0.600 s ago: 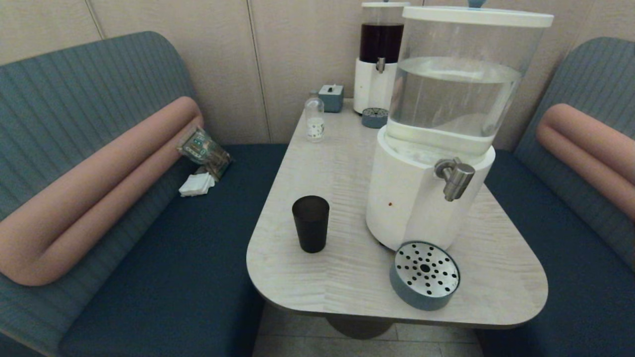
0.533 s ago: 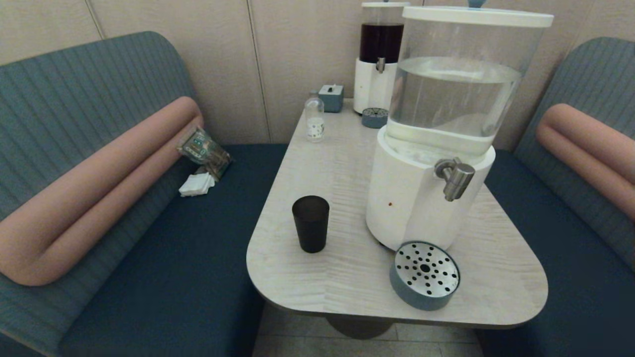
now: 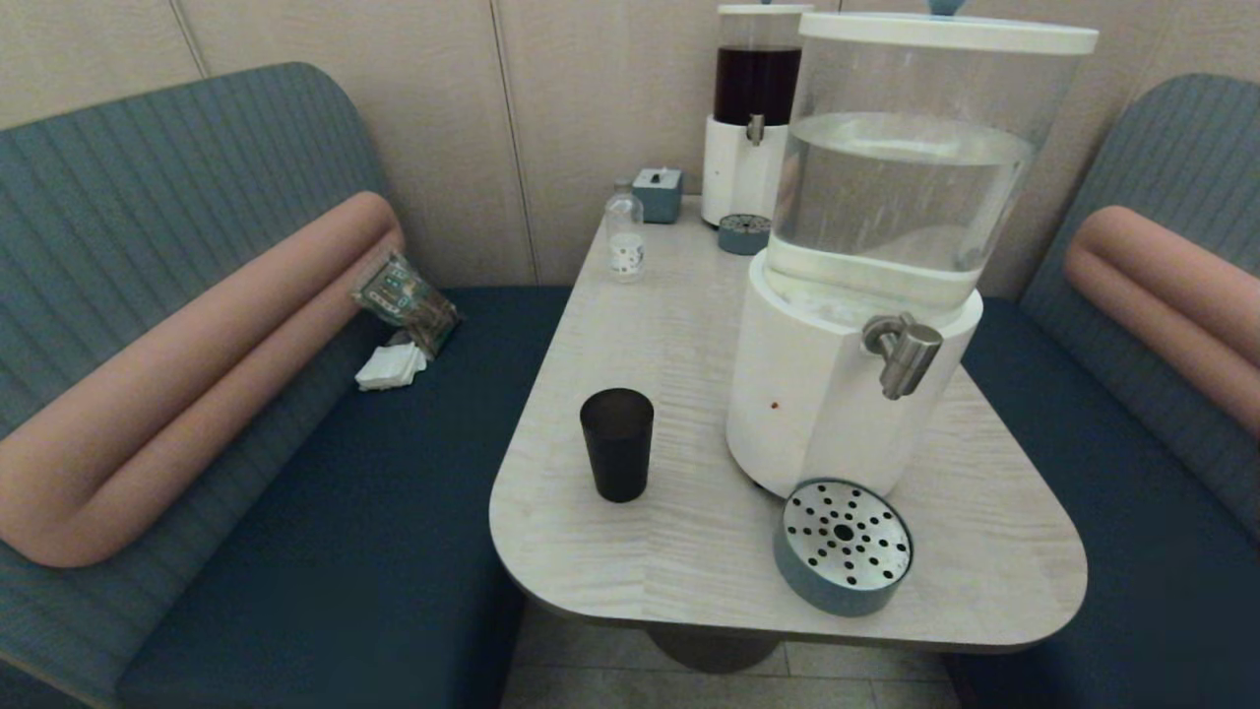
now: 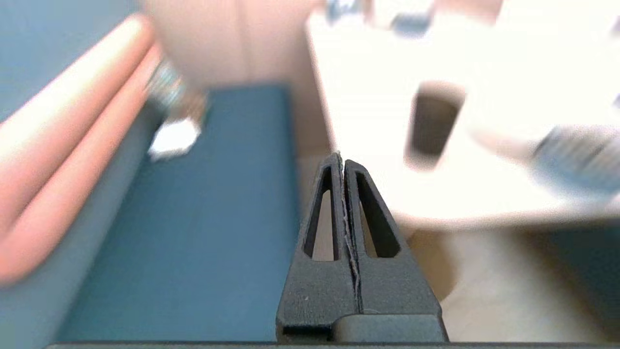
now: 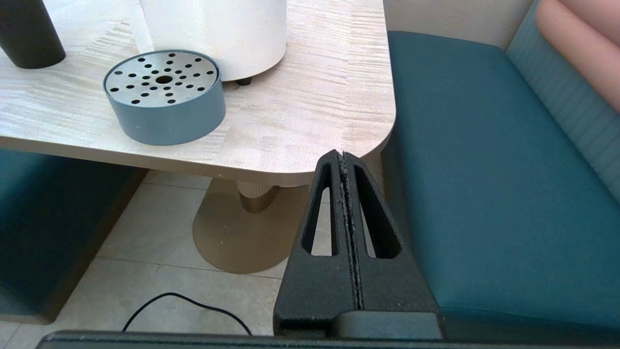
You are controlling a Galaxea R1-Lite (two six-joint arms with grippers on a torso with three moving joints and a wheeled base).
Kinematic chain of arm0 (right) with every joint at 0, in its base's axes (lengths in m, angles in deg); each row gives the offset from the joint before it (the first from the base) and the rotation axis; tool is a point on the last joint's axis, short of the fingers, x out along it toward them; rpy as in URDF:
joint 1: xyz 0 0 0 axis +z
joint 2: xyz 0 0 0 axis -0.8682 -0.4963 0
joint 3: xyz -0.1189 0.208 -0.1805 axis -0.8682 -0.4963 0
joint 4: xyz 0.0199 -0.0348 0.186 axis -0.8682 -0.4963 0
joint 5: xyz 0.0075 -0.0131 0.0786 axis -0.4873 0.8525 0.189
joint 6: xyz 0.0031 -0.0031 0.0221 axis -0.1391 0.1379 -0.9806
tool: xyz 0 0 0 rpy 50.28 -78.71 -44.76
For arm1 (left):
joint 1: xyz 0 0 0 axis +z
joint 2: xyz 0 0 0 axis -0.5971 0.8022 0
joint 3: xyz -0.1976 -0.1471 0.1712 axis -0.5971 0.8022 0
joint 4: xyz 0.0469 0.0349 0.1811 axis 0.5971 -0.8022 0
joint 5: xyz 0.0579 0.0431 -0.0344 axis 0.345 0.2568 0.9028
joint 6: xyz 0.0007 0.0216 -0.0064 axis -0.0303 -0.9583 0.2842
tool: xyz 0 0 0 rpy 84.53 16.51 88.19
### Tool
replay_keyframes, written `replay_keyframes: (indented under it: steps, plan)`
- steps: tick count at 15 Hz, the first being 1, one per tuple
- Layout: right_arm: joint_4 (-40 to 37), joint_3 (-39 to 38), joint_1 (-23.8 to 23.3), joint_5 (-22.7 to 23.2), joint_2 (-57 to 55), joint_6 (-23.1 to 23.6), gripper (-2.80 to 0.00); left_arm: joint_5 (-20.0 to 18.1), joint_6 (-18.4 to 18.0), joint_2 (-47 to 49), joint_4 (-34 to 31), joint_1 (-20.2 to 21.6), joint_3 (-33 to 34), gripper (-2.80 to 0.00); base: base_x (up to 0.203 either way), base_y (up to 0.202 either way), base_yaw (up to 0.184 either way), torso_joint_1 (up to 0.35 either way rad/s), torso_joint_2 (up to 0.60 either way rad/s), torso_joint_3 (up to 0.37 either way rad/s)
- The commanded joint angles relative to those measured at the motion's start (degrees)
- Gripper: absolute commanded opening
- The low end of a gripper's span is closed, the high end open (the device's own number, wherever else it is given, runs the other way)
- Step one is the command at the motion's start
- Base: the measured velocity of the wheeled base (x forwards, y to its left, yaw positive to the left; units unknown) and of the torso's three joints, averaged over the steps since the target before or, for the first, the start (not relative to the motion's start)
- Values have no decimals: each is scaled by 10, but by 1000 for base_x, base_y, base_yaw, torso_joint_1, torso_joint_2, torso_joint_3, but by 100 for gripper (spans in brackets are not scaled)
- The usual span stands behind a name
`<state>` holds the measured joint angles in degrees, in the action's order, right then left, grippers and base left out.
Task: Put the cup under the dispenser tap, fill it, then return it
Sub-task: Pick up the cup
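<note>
The black cup (image 3: 616,443) stands upright on the pale table (image 3: 689,561), left of the big white-based dispenser (image 3: 847,394). Its steel tap (image 3: 904,353) juts out above a round blue drip tray (image 3: 843,547) with a perforated metal top. Neither arm shows in the head view. My left gripper (image 4: 342,160) is shut and empty, low off the table's near-left corner, with the cup (image 4: 431,126) ahead of it. My right gripper (image 5: 342,156) is shut and empty, below the table's near-right corner; the drip tray (image 5: 164,97) and cup (image 5: 26,34) lie beyond it.
A slimmer dark-liquid dispenser (image 3: 753,118) with its small tray (image 3: 743,233), a clear bottle (image 3: 624,236) and a small blue box (image 3: 658,194) stand at the table's far end. Blue benches flank the table; a packet (image 3: 406,298) and napkins (image 3: 390,365) lie on the left one. A cable (image 5: 189,303) crosses the floor.
</note>
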<state>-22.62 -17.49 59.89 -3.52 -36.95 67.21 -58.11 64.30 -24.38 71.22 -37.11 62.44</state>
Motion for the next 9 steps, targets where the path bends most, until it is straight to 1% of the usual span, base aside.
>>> replay_keyframes:
  steps: [1, 2, 3, 4, 5, 6, 7, 8, 9]
  plan:
    - [0, -8, 0, 0, 0, 0, -280, -9, 25, 131, 33, -5, -62, -280, 0, 0, 0, 0, 0, 0]
    - [0, -8, 0, 0, 0, 0, -280, -21, 47, 185, 64, -7, -87, -280, 0, 0, 0, 0, 0, 0]
    - [0, -8, 0, 0, 0, 0, -280, -46, 66, 241, 95, -8, -103, -280, 0, 0, 0, 0, 0, 0]
    - [0, -8, 0, 0, 0, 0, -280, -101, 81, 292, 125, -9, -108, -280, 0, 0, 0, 0, 0, 0]
    - [0, -8, 0, 0, 0, 0, -280, -177, 91, 335, 156, -10, -108, -280, 0, 0, 0, 0, 0, 0]
    - [0, -8, 0, 1, 0, 0, -280, -238, 95, 377, 193, -10, -101, -280, 0, 0, 0, 0, 0, 0]
    - [0, -8, -1, 1, 0, 0, -280, -283, 93, 416, 242, -11, -88, -280, 0, 0, 0, 0, 0, 0]
    - [0, -8, 0, 2, 0, 1, -280, -318, 88, 452, 294, -11, -72, -280, 0, 0, 0, 0, 0, 0]
    - [1, -8, 0, 2, 0, 5, -280, -350, 81, 498, 360, -10, -51, -280, 0, 0, 0, 0, 0, 0]
